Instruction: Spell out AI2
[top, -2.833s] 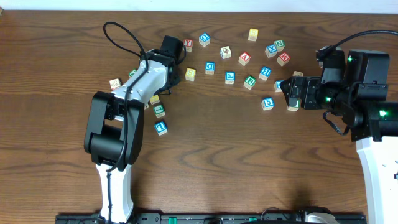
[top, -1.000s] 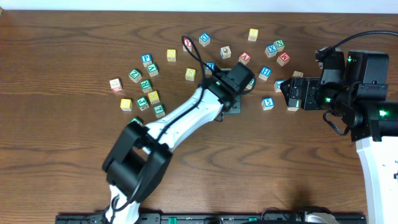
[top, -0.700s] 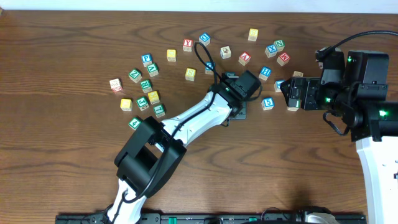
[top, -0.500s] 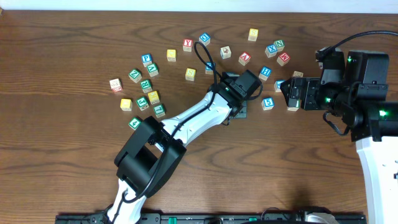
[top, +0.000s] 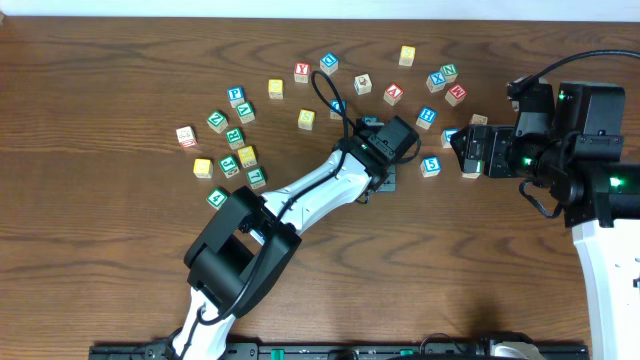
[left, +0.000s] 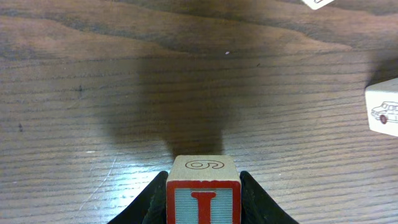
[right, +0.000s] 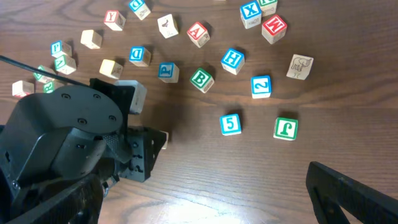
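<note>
My left gripper (top: 384, 172) is shut on the red "I" cube (left: 203, 198), whose side face shows a "6". It holds the cube low over the bare wood in the middle of the table. The gripper hides the cube in the overhead view. The red "A" cube (top: 394, 94) lies in the back row and also shows in the right wrist view (right: 198, 32). The blue "2" cube (right: 261, 86) lies to the right of the left gripper, next to a "5" cube (right: 231, 124). My right gripper (top: 466, 150) is open, empty, and hovers above the "2".
Several other letter cubes lie across the back of the table. A cluster (top: 232, 140) sits at the left, and the red "Y" cube (top: 301, 72) is at the back. A white cube with a car picture (left: 382, 109) lies ahead and to the right of the "I" cube.
My left arm has swung from the left cluster to the middle of the table with the "I" cube. It has barely moved in the last half second. The right arm has not moved.
</note>
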